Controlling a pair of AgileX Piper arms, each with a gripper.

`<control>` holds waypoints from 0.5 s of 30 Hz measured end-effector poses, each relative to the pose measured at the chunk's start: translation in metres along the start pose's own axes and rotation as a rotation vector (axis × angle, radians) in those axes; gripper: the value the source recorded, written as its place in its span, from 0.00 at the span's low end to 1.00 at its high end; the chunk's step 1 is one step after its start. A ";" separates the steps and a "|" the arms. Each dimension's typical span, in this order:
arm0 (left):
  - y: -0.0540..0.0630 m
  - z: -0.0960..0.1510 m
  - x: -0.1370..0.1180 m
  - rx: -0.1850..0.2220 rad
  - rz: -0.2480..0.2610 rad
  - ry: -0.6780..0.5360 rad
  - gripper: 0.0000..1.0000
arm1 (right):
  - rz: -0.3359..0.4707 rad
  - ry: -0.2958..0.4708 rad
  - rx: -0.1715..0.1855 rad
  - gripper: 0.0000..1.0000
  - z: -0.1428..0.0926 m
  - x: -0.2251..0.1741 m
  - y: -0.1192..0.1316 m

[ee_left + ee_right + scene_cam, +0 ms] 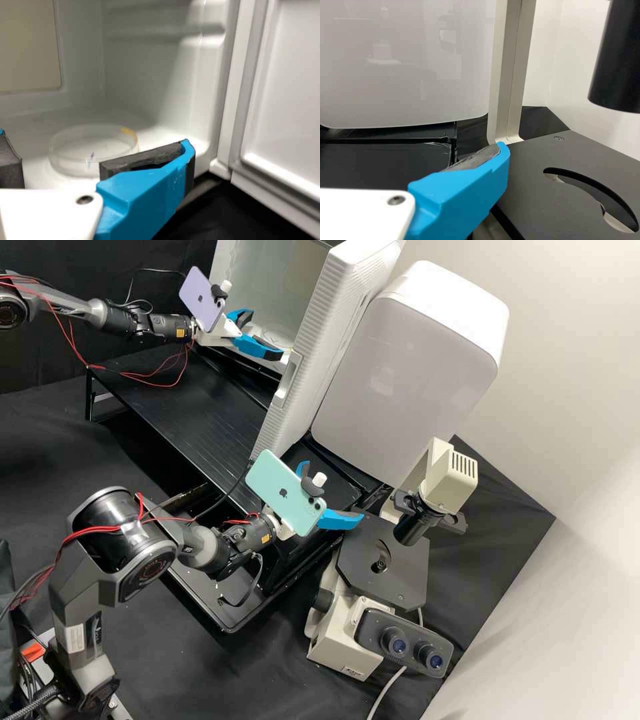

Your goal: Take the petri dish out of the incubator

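Start at the left claw point(97, 154): spread wide, holding nothing, poised at the open mouth of the incubator point(165, 80). Locate the petri dish point(87, 145) lying flat on the white chamber floor, just ahead of the claw and roughly centred between its pads point(142, 159). Treat the step in hand as the approach to the grasp. Keep the claw wide, level and low over the floor, and advance until both pads flank the dish's side wall. Close slowly and evenly; expect thin clear plastic to slip or flex, and a lid, if loose, to shift. Lift only enough to clear the floor, hold the dish flat, then draw straight back, minding the open door point(280, 115) close on one side. Farther right, leave the right claw point(341, 518), judged parted and empty, parked at the edge of the microscope stage point(383, 560), well apart from the dish.
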 end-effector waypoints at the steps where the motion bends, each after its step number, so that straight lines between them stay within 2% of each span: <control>1: -0.002 -0.001 0.001 -0.005 -0.009 0.004 1.00 | 0.000 0.000 0.000 1.00 0.000 0.000 0.000; 5: -0.006 -0.002 0.002 -0.022 -0.031 0.008 1.00 | 0.000 0.000 0.000 1.00 0.000 0.000 0.000; 12: -0.008 -0.003 0.007 -0.022 -0.029 0.005 1.00 | 0.000 0.000 0.000 1.00 0.000 0.000 0.000; 15: -0.007 -0.003 0.009 -0.039 -0.023 0.004 1.00 | 0.000 0.000 0.000 1.00 0.000 0.000 0.000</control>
